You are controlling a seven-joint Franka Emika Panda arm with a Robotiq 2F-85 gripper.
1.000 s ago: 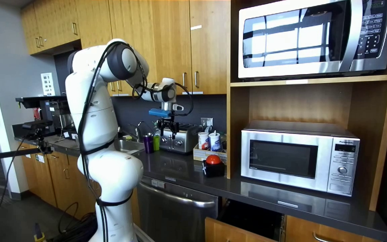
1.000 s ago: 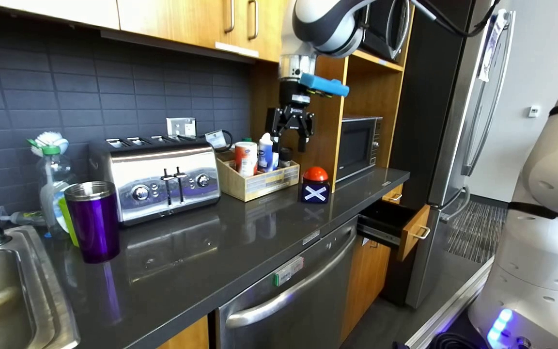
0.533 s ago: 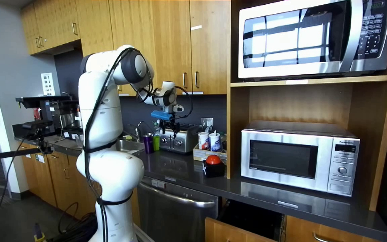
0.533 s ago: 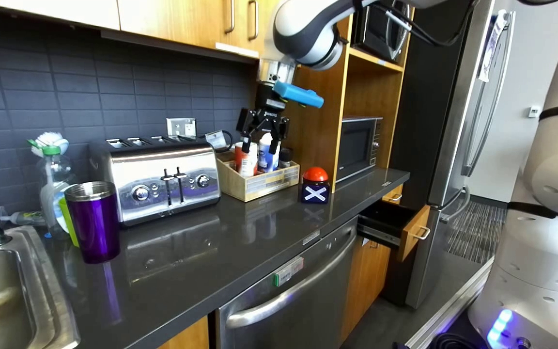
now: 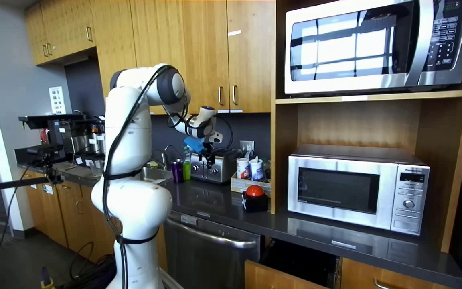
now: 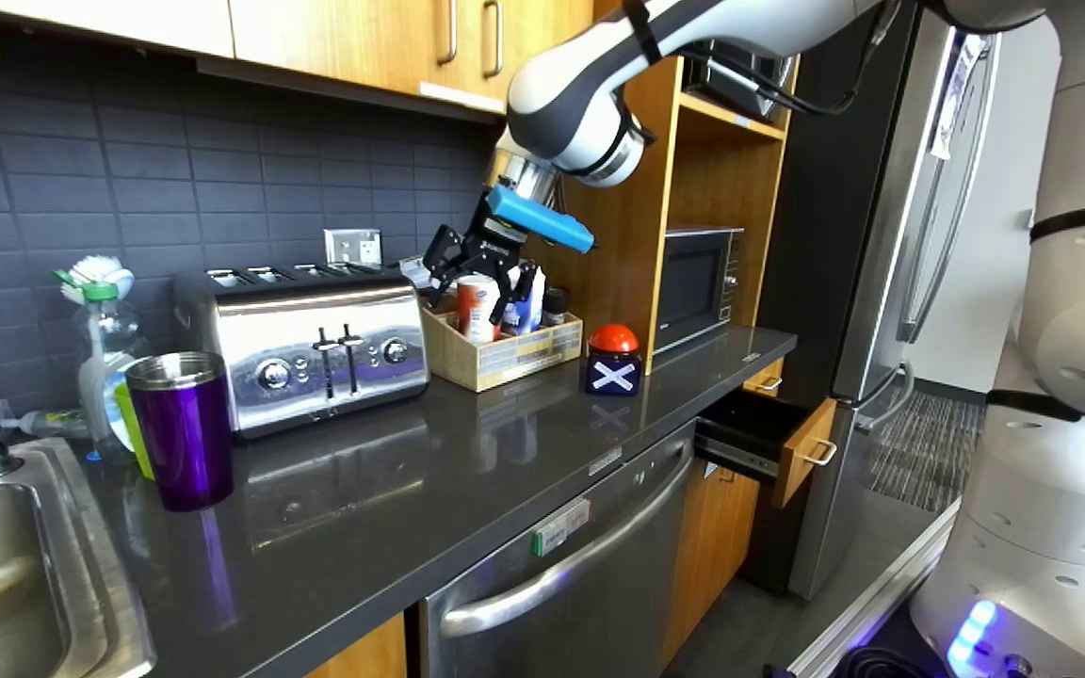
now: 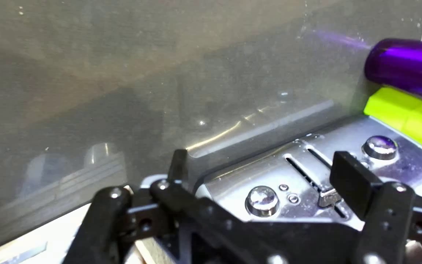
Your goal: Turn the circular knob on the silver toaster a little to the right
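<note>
In an exterior view: wooden box (image 5: 238, 184) nr back edge of surface (image 5: 215, 204), w/ red/wht canister (image 5: 243, 167) & blue/wht canister (image 5: 257, 170) in it. Drawer (image 5: 275, 279) under front edge open, inside too dark to tell.

In an exterior view: silver toaster (image 6: 312, 328) nr back edge, btwn box & purple tumbler (image 6: 186, 438); small dark jar (image 6: 555, 301) also in box. Pincer (image 6: 465, 307) tilted, jaws wide apart, nr toaster's box-side end; contact w/ anything: can't tell.

Wrist view: pads (image 7: 354, 183) well apart, toaster's round knob (image 7: 263, 200) showing btwn them, other knob (image 7: 380, 147) past one pad.
</note>
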